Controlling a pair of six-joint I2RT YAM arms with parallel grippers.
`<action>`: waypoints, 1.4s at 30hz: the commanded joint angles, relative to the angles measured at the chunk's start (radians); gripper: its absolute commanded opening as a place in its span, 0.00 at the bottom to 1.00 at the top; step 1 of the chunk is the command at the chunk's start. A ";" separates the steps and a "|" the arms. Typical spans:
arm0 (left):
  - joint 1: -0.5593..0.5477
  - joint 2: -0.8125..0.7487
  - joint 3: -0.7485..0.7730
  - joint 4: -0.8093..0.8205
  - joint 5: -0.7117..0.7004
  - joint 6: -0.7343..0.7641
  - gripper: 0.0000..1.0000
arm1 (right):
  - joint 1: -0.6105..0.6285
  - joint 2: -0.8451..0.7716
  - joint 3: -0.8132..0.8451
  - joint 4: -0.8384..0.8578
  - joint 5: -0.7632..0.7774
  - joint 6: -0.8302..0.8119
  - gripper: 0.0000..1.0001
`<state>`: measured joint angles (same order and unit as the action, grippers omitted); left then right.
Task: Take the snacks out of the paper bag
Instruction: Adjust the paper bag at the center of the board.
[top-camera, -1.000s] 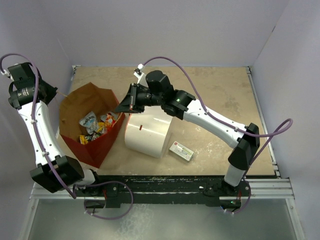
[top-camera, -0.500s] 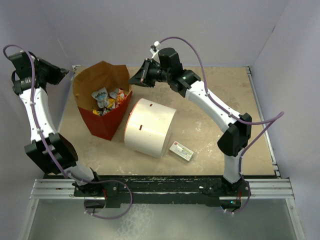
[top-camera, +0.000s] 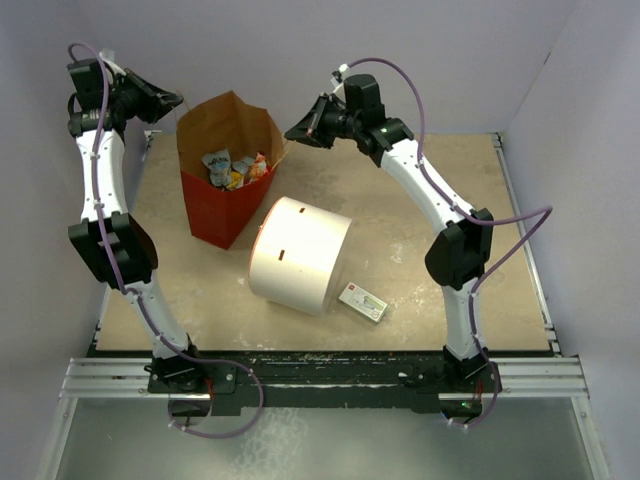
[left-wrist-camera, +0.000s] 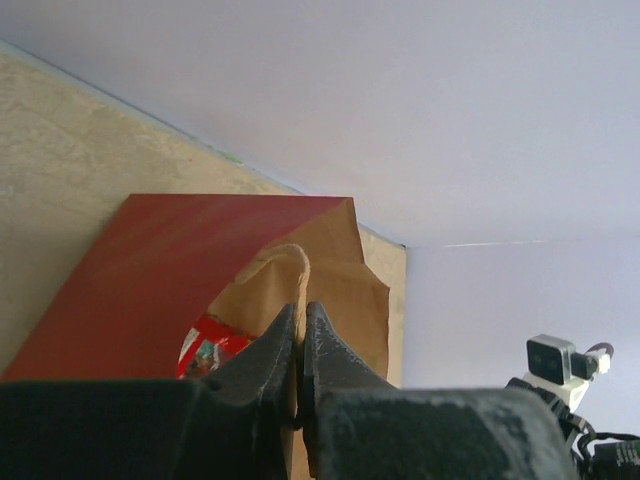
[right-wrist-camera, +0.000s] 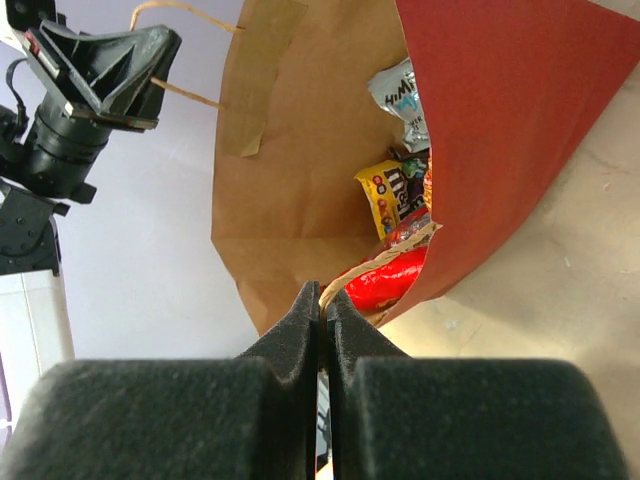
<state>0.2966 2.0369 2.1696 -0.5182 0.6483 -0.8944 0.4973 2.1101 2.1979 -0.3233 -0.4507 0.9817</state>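
The paper bag (top-camera: 222, 205), red outside and kraft brown inside, hangs lifted at the back left with its mouth open. Snacks (top-camera: 234, 168) lie inside: pale blue, yellow and red packets, also in the right wrist view (right-wrist-camera: 392, 195). My left gripper (top-camera: 176, 98) is shut on one thin twisted handle (left-wrist-camera: 300, 270) at the bag's left. My right gripper (top-camera: 290, 132) is shut on the other handle (right-wrist-camera: 375, 268) at the bag's right. The bag (left-wrist-camera: 160, 270) fills the lower left of the left wrist view; a red packet (left-wrist-camera: 205, 345) shows in its mouth.
A big white cylinder (top-camera: 298, 254) lies on its side right beside the bag. A small flat white-and-green box (top-camera: 362, 301) lies in front of the cylinder. Walls enclose the table at the back and both sides.
Both arms have moved toward the back, carrying the bag by its handles away from the front left. The cylinder and box have not moved.
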 joint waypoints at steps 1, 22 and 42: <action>0.010 -0.024 0.071 -0.017 -0.007 0.106 0.12 | -0.022 -0.058 0.035 0.047 -0.043 -0.021 0.00; 0.053 -0.028 -0.031 0.079 0.116 0.496 0.64 | -0.065 -0.008 0.116 -0.028 -0.105 -0.050 0.00; -0.003 0.077 0.114 0.220 0.150 0.252 0.00 | -0.065 0.003 0.107 -0.026 -0.089 -0.069 0.00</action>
<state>0.3141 2.1254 2.1853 -0.3893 0.8219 -0.5449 0.4427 2.1284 2.2589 -0.4038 -0.5198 0.9421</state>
